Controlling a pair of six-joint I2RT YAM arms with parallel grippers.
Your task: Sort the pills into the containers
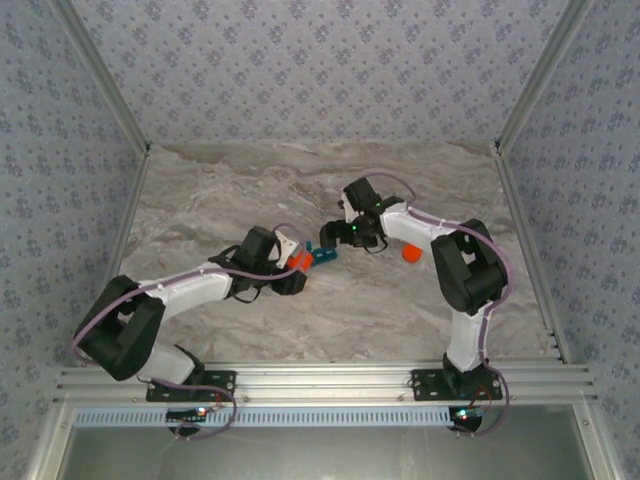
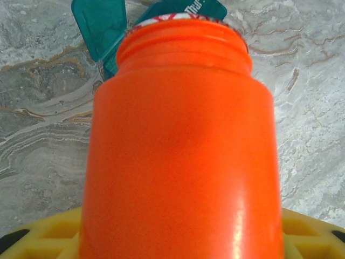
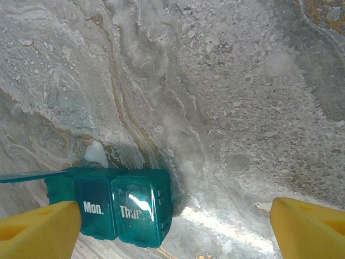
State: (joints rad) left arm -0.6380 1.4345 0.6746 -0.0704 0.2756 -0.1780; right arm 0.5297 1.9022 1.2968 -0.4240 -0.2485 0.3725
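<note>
Orange plastic blocked your left wrist camera: the orange bottle point(image 2: 183, 151), cap off and pinched in your left gripper point(image 1: 292, 268), hid all but a teal corner and raised lid of the pill box point(image 2: 99, 24). That box sat mid-table, between your two grippers. Your right gripper point(image 3: 172, 229) hung spread wide over it, one yellow fingertip point(image 3: 40, 229) covering its left end; whether it touched, you couldn't tell. Beside the right arm lay the orange cap point(image 1: 410, 253).
</note>
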